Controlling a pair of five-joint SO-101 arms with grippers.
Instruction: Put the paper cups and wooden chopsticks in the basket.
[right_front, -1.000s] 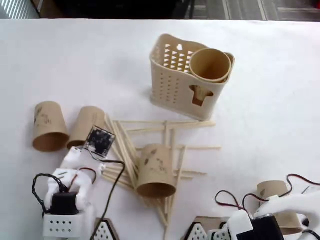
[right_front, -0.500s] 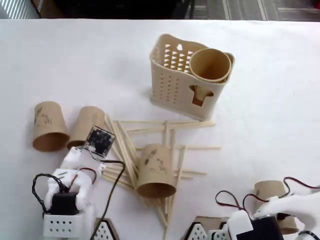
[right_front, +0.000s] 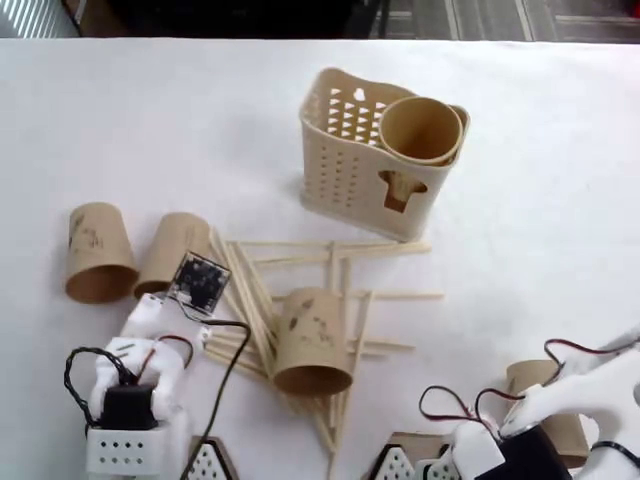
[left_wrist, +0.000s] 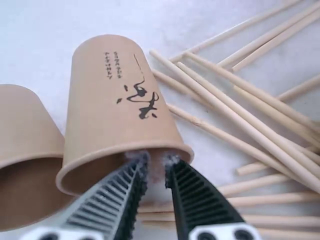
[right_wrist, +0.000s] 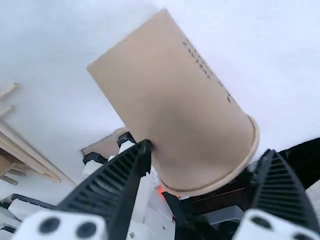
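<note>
Nearest: right tool (right_wrist: 207, 149) is wide open and straddles the right cup (right_wrist: 175, 105). That cup is on its side, mouth toward the arm. One finger (right_wrist: 125, 175) sits at its wall, the other out by the rim. We see no clamp on it. From above, the right arm (right_front: 575, 395) and its wires cover most of that cup.

Left tool (left_wrist: 156, 159) is almost closed, only a thin slit between the tips. The tips are at the mouth rim of the left cup (left_wrist: 120, 105), which lies on its side, mouth toward the arm. We can't tell if it pinches the wall. Outer cup (right_front: 97, 253) lies just beside it, same way round. Sticks (left_wrist: 240, 100) start right at the left cup's other flank, a few touching its wall.

Further out, the sticks sprawl in a loose crisscross pile mid-bench. Mid cup (right_front: 312, 340) lies on top of the pile, mouth toward us, pinning several sticks under it.

Far: basket (right_front: 345, 150) stands upright just beyond the pile, one long stick running along near its foot. Basket cup (right_front: 421, 128) stands in the end compartment on the right arm's side, mouth up.

Bench (right_front: 560, 200) has a plain white cover. Past its far edge the room is mostly dark, with a bright slatted patch at the left and grey floor at the right.

Print: each cup wall carries dark vertical lettering plus a brush-stroke mark.
</note>
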